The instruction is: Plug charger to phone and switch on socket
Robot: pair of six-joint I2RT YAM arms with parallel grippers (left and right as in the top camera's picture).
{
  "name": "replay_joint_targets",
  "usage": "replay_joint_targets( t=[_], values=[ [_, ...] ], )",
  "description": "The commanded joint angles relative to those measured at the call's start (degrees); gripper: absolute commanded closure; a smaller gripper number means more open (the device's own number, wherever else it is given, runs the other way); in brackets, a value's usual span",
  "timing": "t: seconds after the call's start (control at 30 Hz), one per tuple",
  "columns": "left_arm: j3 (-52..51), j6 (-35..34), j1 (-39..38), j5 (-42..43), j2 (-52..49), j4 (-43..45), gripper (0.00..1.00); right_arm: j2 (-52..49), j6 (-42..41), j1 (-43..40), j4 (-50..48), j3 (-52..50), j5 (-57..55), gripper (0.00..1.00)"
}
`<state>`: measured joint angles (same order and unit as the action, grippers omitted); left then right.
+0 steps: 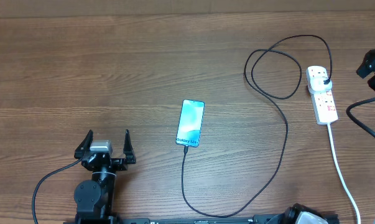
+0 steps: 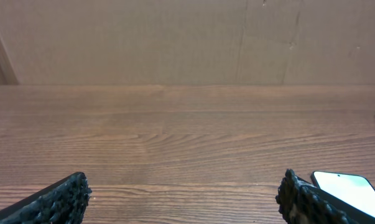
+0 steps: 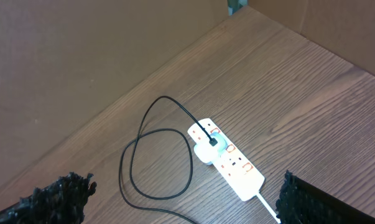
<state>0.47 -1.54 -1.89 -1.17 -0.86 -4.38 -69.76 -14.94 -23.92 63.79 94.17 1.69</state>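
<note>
The phone lies face up mid-table with its screen lit; its corner shows in the left wrist view. The black charger cable meets the phone's lower edge with its tip, curves right, loops and ends in a plug head seated in the white socket strip. The right wrist view shows the strip, the plug and the cable loop. My left gripper is open and empty, left of the phone. My right gripper is open, above the strip.
The strip's white lead runs to the table's front right edge. My right arm's dark cables hang at the right edge. A brown cardboard wall stands behind the table. The arm bases sit at the front edge.
</note>
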Motion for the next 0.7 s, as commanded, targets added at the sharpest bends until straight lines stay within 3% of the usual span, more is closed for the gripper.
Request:
replay_joint_targets(
  t=[0.0, 0.33, 0.67],
  values=[
    [-0.2, 0.3, 0.0, -0.7, 0.5, 0.1, 0.0, 0.9, 0.4, 0.2, -0.1, 0.3, 0.1, 0.0],
    [-0.2, 0.3, 0.0, -0.7, 0.5, 0.1, 0.0, 2.6, 0.4, 2.1, 0.0, 0.3, 0.1, 0.0],
    [-0.2, 0.3, 0.0, -0.7, 0.5, 0.1, 0.0, 7.7, 0.4, 15.1, 0.0, -0.3, 0.1, 0.0]
  ],
)
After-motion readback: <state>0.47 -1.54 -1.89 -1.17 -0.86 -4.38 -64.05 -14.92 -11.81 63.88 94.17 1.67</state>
